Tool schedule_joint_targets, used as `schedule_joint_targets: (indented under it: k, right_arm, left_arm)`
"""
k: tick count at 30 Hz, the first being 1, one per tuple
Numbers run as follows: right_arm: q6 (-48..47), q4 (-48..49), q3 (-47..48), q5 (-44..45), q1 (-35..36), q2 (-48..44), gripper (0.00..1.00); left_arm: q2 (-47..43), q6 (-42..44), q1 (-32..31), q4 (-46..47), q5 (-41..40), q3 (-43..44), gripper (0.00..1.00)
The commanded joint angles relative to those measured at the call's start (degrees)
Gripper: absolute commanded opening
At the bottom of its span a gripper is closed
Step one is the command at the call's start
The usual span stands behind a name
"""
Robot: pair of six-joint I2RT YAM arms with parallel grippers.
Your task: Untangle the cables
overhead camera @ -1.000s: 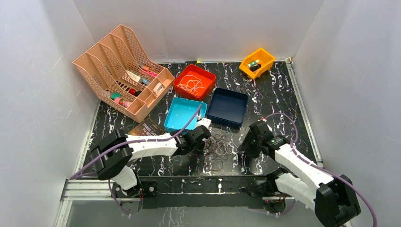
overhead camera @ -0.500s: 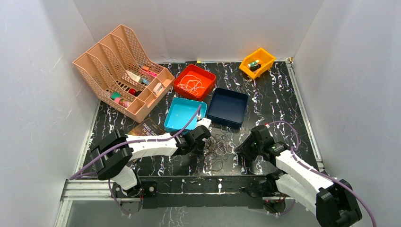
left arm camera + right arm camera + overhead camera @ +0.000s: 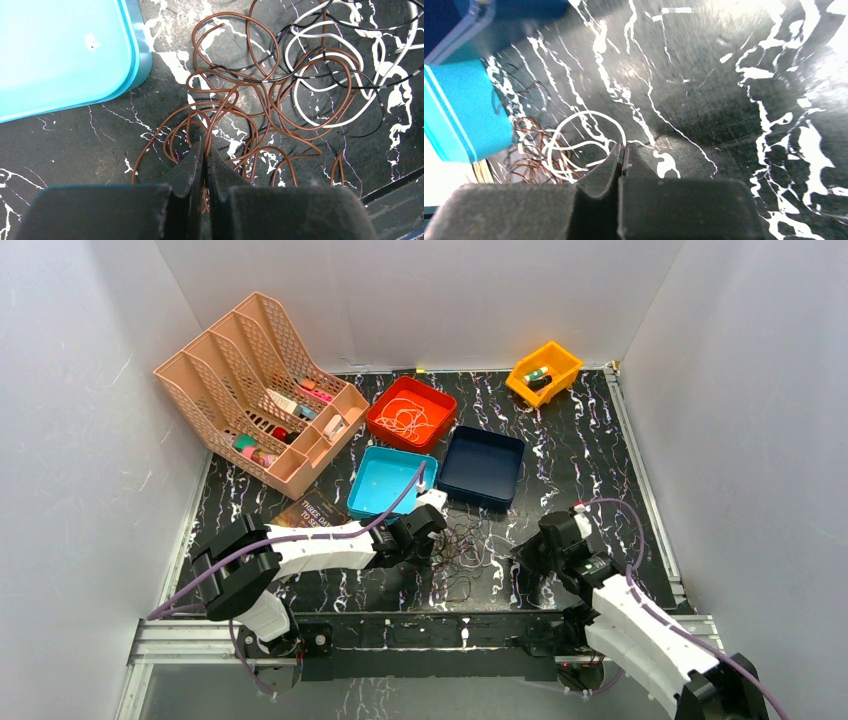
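Where the three white walls closed in the stall, the worktop lay as one black slab veined with white.

Containers, from the far left corner:
- Peach mesh organizer, tilted back against the left wall, with small assorted items in its low front compartments.
- Red tray, toward the far edge near its middle, holding one pale coiled cord.
- Cyan tray and navy tray, side by side at the centre of the worktop, the cyan one just in front of the red.
- Yellow bin, far right corner, holding two small bottle-like pieces.
- Dark printed booklet, flat beside the cyan tray's left side, partly under the left arm.

Task item: the cables lay in one loose tangle close to the near edge, about midway along it, just in front of the cyan and navy trays. Brown cable, black cable and white cable crossed one another in overlapping loops.

Left gripper: at the tangle's left side, jaws pressed together on a strand of the brown cable.

Right gripper: at the tangle's right side, low over the worktop, jaws closed tip to tip at the edge of a white loop. That view was blurred, so whether the loop was caught could not be told.
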Motion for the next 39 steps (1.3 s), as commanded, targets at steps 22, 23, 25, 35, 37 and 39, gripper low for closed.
schedule_joint_targets:
  k: [22, 23, 25, 35, 37, 39]
  right_arm:
    - [-43.43, -5.40, 46.69, 27.35, 0.09, -9.37, 0.00]
    - [-44.17, -5.01, 48.22, 27.53, 0.09, -8.97, 0.00]
    - [-46.03, -4.00, 51.47, 27.65, 0.07, -8.07, 0.00]
    - [-54.57, 7.52, 64.43, 28.65, 0.09, -4.06, 0.00]
    - [-55.79, 9.08, 66.29, 28.33, 0.09, -3.51, 0.00]
    - [-57.04, 10.12, 67.71, 28.38, 0.09, -3.10, 0.00]
  left_arm:
    - [1.08, 0.70, -0.08, 0.17, -0.47, 1.92, 0.00]
    - [1.06, 0.71, -0.08, 0.23, -0.45, 1.84, 0.00]
    - [1.14, 0.70, -0.08, 0.25, -0.40, 1.67, 0.00]
    - [1.60, 0.58, -0.08, 0.86, -0.32, 1.30, 0.00]
    - [1.71, 0.46, -0.12, 1.04, -0.34, 1.17, 0.00]
    - [1.87, 0.42, -0.08, 1.20, -0.24, 1.09, 0.00]
